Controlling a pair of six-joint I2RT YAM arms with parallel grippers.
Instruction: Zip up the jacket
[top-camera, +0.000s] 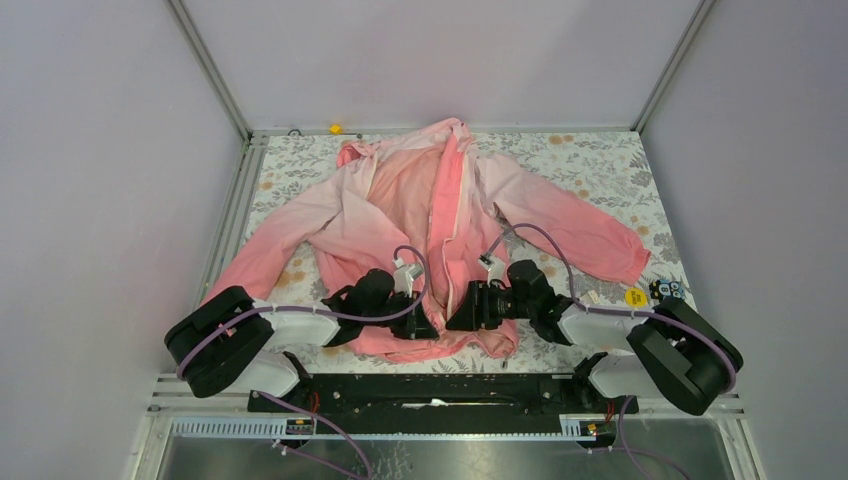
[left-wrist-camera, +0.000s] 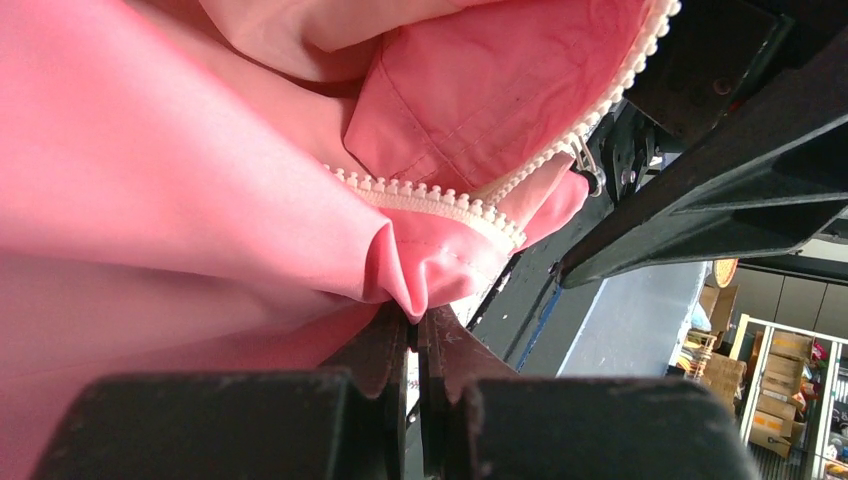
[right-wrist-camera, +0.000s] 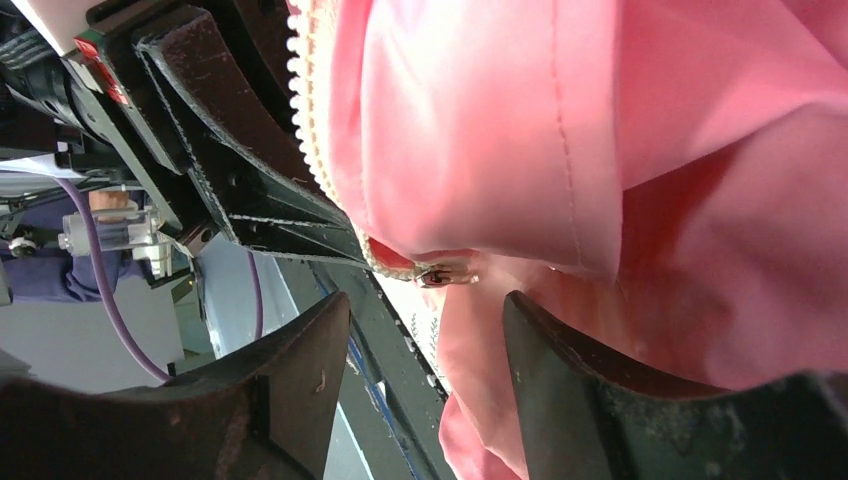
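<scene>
Floral-patterned table covering (top-camera: 590, 160) carries the jacket (top-camera: 400, 200), which lies front up and unzipped. Its hem is at the grippers and its collar is on the far side of them.

Left gripper (left-wrist-camera: 415, 335): jaws closed on a fold of coral hem fabric. A row of white zipper teeth (left-wrist-camera: 430, 200) ends just beyond the fingertips.

Right gripper (right-wrist-camera: 425, 360): jaws apart, with nothing between them. The metal zipper slider (right-wrist-camera: 445, 275) sits just beyond the gap, at the bottom end of the second tooth row (right-wrist-camera: 297, 100). It is not touching either finger.

In the top view, the two grippers meet nearly tip to tip at the centre of the hem. The sleeves extend outward to either side of them. A yellow disc (top-camera: 635, 297) lies on the covering near the cuff on the right gripper's side. Pale lilac walls (top-camera: 100, 150) enclose the table.
</scene>
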